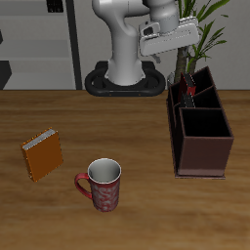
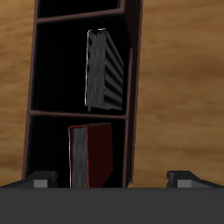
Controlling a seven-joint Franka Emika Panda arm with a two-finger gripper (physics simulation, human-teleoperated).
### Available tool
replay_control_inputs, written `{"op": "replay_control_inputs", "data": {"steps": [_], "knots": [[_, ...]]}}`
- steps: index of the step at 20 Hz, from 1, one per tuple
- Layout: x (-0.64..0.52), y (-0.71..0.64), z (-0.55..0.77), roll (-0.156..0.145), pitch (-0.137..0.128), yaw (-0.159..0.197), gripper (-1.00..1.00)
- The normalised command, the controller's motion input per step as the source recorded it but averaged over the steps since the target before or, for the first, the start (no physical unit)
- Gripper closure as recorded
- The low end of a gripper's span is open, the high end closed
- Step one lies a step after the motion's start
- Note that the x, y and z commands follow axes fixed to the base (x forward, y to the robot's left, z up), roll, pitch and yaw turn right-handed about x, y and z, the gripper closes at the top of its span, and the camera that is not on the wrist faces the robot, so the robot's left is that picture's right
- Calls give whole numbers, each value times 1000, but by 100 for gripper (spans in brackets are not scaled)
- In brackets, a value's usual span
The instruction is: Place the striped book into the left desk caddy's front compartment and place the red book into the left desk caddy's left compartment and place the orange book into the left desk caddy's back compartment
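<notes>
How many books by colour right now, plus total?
Striped: 1, the striped book, standing in the left desk caddy
Red: 1, the red book, in the next compartment
Orange: 1, the orange book, standing on the table
Total: 3

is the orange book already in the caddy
No, the orange book stands upright on the table beside the mug, well apart from the left desk caddy.

light: even, soft | shadows: faint under mug [image 1: 101, 185] | caddy interior dark | render low-res, slightly blurry
</notes>
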Motion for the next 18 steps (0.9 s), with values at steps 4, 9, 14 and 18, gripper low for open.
{"op": "replay_control_inputs", "data": {"steps": [4,9,14,18], "knots": [[217,-511,295,-98,-15,-36,-100],[250,-518,208,-121,-12,-26,-100],[256,-556,135,-107,-5,-18,-100],[326,-547,112,-42,45,-69,-100]]}}
